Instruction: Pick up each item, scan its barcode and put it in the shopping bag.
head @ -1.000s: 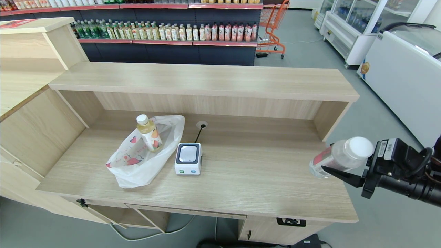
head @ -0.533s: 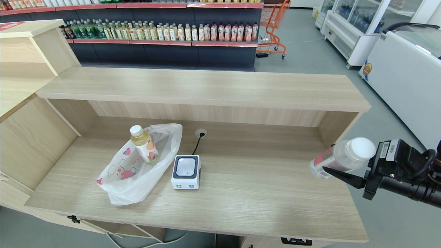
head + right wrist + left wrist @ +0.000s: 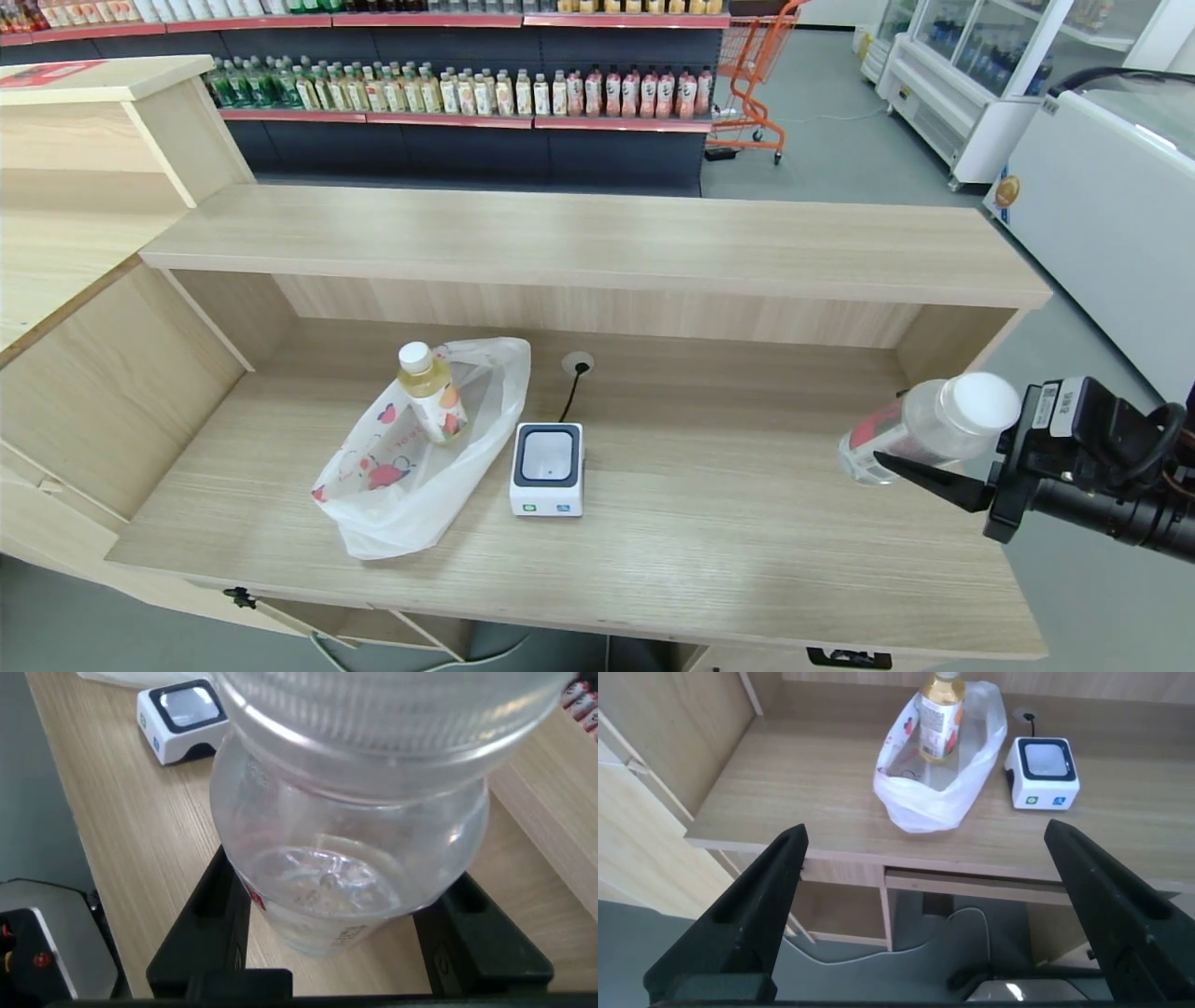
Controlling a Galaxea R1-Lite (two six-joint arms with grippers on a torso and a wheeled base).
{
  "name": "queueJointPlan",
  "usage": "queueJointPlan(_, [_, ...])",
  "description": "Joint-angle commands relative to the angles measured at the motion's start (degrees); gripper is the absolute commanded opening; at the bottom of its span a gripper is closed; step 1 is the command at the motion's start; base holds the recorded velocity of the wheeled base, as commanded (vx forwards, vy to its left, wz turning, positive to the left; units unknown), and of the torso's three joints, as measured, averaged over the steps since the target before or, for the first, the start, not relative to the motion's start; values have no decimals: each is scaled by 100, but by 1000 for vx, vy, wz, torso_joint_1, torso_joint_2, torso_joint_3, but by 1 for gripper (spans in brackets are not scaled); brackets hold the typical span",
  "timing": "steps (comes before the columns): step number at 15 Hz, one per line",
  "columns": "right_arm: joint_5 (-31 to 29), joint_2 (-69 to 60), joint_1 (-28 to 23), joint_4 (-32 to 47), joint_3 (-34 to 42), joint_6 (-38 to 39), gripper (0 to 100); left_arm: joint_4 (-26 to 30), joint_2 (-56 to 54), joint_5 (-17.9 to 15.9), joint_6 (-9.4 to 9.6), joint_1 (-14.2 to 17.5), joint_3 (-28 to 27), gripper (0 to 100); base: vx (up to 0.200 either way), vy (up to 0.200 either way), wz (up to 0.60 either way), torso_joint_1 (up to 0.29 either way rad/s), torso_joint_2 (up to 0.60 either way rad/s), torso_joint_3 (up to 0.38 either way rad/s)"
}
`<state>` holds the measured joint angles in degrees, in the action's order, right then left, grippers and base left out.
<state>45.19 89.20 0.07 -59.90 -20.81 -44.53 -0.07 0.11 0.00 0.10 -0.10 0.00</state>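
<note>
The right arm's jaws are closed around a clear water bottle, holding it tilted in the air over the right end of the surface, well apart from the scanner in the middle. The left arm's jaws are spread wide and hold nothing, just off the near left edge.

The main risk is probably the grip. The bottle is round, smooth and thin-walled, so it may turn or slide between the jaws on the way left, and a harder squeeze could buckle it.

A turned bottle may also put its red label away from the scanner's window, so the scan fails.

Coming in too low could knock the scanner or catch its cable on the far side.

The shopping bag, just left of the scanner, is limp, and a tea bottle stands upright in its mouth. A careless drop could tip that bottle or land on the bag's rim and roll out.
</note>
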Motion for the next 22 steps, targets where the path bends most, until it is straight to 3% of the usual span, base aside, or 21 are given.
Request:
queueJointPlan(1, [16, 291, 1, -4, -195, -3, 0, -1, 7, 0, 8, 1, 0, 100, 0, 200, 0, 2, 2, 7])
queueJointPlan(8, [201, 1117, 151, -4, -1145, -29, 0, -1, -2, -9, 34, 1, 0, 100, 0, 200, 0, 0, 3, 1])
queueJointPlan(17, [447, 1469, 327, -12, -1312, -460, 0, -1, 7, -9, 34, 1, 0, 100, 0, 200, 0, 3, 4, 2])
queueJointPlan(22, [693, 2277, 300, -1014, -1364, -521, 0, -1, 7, 0, 17, 1, 0, 100, 0, 40, 0, 0, 2, 0])
